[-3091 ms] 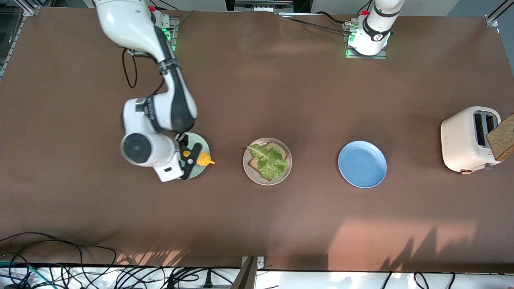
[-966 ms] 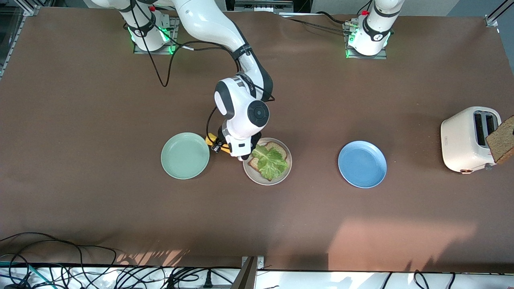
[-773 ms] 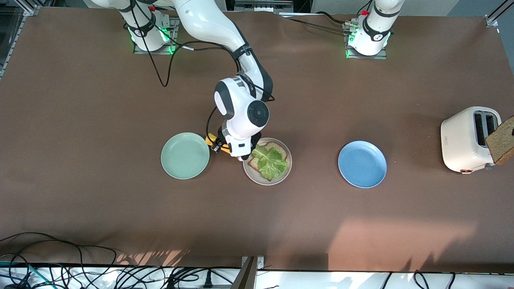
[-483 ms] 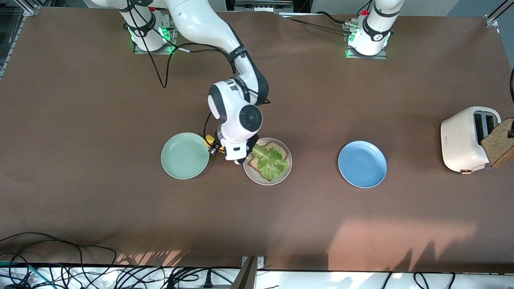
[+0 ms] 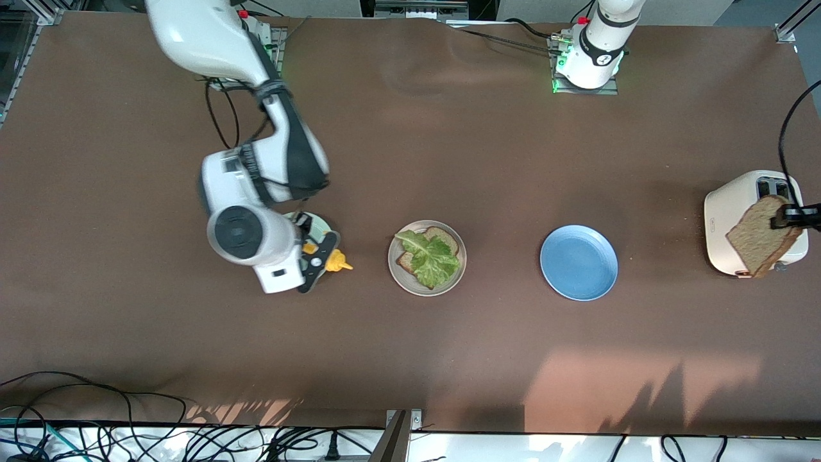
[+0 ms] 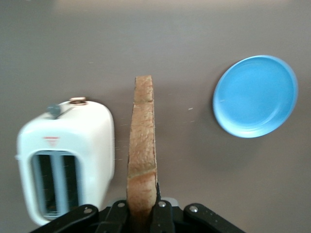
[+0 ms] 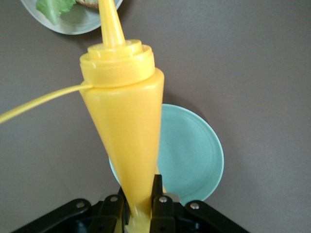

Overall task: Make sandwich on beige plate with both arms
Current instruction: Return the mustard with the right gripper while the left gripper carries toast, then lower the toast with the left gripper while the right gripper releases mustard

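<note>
Brown toast slice [image 5: 762, 239] is pinched in my left gripper [image 5: 790, 217] over the toaster [image 5: 747, 221], at the table's left-arm edge. Right gripper [image 5: 314, 253] holds the mustard bottle [image 7: 124, 116] over the mint plate [image 7: 192, 155]. Next, I judge, toast goes onto the empty blue plate, between the beige plate [image 5: 401, 279] and the toaster.

The right white robot arm with black joint bands [image 5: 256, 122] reaches from its base near the desk's top edge out toward the middle of the desk, its elbow bent and its wrist turned down. Its black two-finger hand [image 5: 319, 260] is clamped on what it carries, fingers [image 7: 112, 209] pressed in from both sides. The left white arm [image 5: 600, 38] rises from its base at the same edge, and most of it is out of sight. Its black hand [image 5: 795, 217] hangs at its own end of the desk, fingers [image 6: 163, 216] pinched tight on its load.
</note>
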Action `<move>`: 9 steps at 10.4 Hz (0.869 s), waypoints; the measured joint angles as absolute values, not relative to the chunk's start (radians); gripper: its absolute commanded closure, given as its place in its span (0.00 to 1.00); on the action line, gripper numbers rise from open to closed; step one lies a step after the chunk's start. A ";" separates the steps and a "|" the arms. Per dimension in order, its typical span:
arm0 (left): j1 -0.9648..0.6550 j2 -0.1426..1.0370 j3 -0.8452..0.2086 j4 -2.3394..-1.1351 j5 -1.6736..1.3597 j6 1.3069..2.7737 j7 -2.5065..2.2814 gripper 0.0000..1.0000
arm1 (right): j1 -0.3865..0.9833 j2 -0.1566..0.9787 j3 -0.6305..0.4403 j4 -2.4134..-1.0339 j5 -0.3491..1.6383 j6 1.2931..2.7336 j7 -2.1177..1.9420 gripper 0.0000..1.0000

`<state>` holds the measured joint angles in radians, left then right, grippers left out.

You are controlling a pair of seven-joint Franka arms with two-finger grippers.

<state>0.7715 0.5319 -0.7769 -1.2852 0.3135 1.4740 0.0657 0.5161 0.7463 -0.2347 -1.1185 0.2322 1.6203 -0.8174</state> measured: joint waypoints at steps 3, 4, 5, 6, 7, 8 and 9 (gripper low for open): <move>0.590 0.560 -0.778 -1.290 0.218 1.475 -0.246 1.00 | 0.262 0.726 -0.052 -1.130 0.249 1.593 -1.037 1.00; 0.523 0.578 -0.778 -1.291 0.200 1.492 -0.346 1.00 | 0.209 0.726 -0.036 -1.132 0.278 1.576 -1.124 1.00; 0.464 0.599 -0.777 -1.292 0.163 1.537 -0.441 1.00 | 0.163 0.726 -0.033 -1.137 0.312 1.559 -1.221 1.00; 0.418 0.621 -0.776 -1.292 0.101 1.601 -0.518 1.00 | 0.118 0.727 -0.032 -1.143 0.346 1.540 -1.325 1.00; 0.381 0.643 -0.774 -1.293 0.033 1.675 -0.575 1.00 | 0.070 0.732 -0.032 -1.152 0.389 1.517 -1.429 1.00; 0.345 0.666 -0.773 -1.294 -0.010 1.745 -0.627 1.00 | 0.022 0.745 -0.031 -1.158 0.436 1.488 -1.531 1.00; 0.306 0.689 -0.773 -1.294 -0.022 1.811 -0.679 1.00 | -0.021 0.768 -0.032 -1.162 0.481 1.461 -1.628 1.00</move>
<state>0.3056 0.6890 -0.7731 -1.2943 -0.0217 1.8106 -0.6786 -0.0212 0.7679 -0.0316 -1.1624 0.4813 1.4607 -1.6279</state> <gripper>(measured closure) 0.894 0.806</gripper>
